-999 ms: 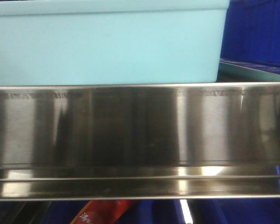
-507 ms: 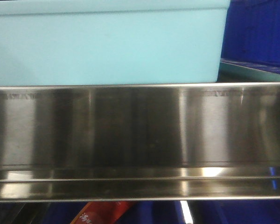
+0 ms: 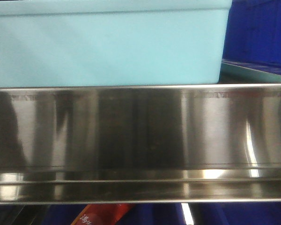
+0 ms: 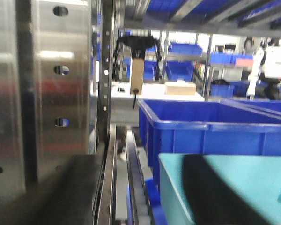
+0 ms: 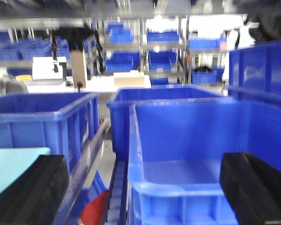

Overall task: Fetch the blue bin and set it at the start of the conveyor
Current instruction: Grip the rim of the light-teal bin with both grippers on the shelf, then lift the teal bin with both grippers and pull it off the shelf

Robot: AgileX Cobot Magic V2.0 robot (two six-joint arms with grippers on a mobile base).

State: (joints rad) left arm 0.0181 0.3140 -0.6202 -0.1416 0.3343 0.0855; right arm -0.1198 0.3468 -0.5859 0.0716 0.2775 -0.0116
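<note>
The blue bin (image 3: 107, 47), a pale aqua tub, stands on the shelf just behind the stainless-steel rail (image 3: 140, 136) and fills the top of the front view. Its far left corner shows in the left wrist view (image 4: 178, 187), and a corner of it shows in the right wrist view (image 5: 14, 164). My left gripper (image 4: 150, 201) is by that corner, its blurred dark fingers (image 4: 70, 192) wide apart with nothing between them. My right gripper (image 5: 143, 197) is open and empty, with black pads (image 5: 28, 192) at both frame edges, over a royal-blue bin. The conveyor start is out of view.
Deep royal-blue bins stand to the right of the aqua bin (image 3: 257, 33), behind it (image 4: 210, 126) and under my right gripper (image 5: 187, 154). A perforated steel shelf upright (image 4: 51, 84) stands close on the left. A red packet (image 3: 103, 214) lies below the shelf.
The reflections on the steel rail have shifted and the aqua bin's right edge has drifted slightly to the right. The bin stays on the shelf.
</note>
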